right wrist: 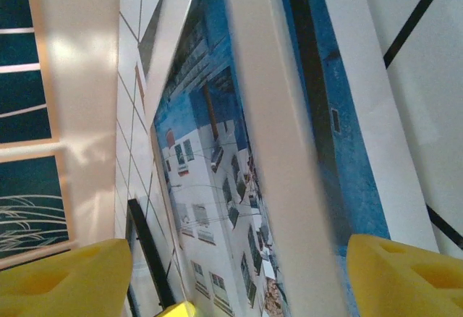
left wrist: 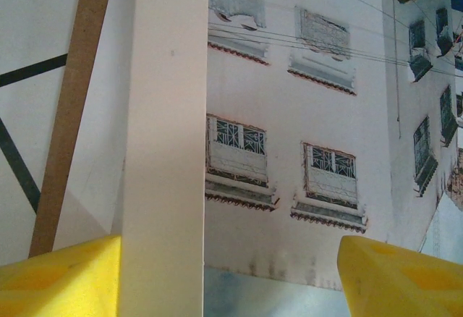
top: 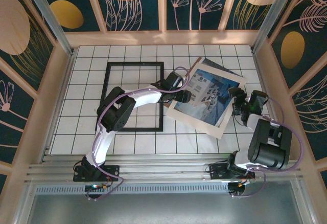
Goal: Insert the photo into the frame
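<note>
Gaping wide by photo (top: 214,91): left claw (left wrist: 228,248), right claw (right wrist: 239,248) (white gridded table (top: 92,132), floral walls (top: 138,4)).

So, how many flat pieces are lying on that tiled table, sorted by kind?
Black frame: 1
Photo of buildings: 1
Cream mat sheet: 1
Brown board, just an edge showing: 1
Total: 4

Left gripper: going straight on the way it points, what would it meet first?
Probably the photo, close ahead between the left gripper's open fingers; the cream mat strip lies alongside.
</note>
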{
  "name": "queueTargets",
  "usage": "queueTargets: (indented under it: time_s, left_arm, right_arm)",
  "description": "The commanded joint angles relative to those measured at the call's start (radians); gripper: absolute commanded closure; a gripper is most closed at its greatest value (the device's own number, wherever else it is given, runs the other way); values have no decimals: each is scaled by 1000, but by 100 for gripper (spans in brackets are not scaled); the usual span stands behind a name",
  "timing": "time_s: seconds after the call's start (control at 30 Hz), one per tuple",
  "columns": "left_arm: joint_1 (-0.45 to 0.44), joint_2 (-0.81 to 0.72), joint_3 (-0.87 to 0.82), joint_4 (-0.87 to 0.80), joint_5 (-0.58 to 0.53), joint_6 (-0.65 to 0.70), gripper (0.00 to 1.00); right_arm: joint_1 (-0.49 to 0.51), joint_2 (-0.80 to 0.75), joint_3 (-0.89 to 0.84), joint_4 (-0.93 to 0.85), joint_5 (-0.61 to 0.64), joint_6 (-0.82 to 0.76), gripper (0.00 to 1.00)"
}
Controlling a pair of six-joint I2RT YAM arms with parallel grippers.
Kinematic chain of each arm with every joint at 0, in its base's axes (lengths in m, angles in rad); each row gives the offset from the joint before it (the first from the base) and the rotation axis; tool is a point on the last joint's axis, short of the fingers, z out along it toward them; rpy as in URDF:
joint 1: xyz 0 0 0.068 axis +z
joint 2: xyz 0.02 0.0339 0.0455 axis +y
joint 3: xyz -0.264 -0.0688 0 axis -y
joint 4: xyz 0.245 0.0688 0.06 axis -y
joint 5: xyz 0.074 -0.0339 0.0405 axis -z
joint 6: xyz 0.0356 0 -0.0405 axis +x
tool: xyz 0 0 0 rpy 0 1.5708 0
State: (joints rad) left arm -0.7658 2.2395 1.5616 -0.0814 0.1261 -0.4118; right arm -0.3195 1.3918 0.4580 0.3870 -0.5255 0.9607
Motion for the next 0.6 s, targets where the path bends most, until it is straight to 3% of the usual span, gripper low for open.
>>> queueTargets:
  time_s: [0.0,0.33,0.57]
  left_arm:
    - [-9,8,-23,-21,52,-10,25]
    - [-8,9,-17,-25,49,-10,25]
    - [-8,15,26,-43,44,-7,23]
  right_arm:
    - [-15,14,-15,47,-19,31,22]
    - [-18,12,34,-77,-20,-182,52]
    - [-24,-20,67,-198,10,-329,67]
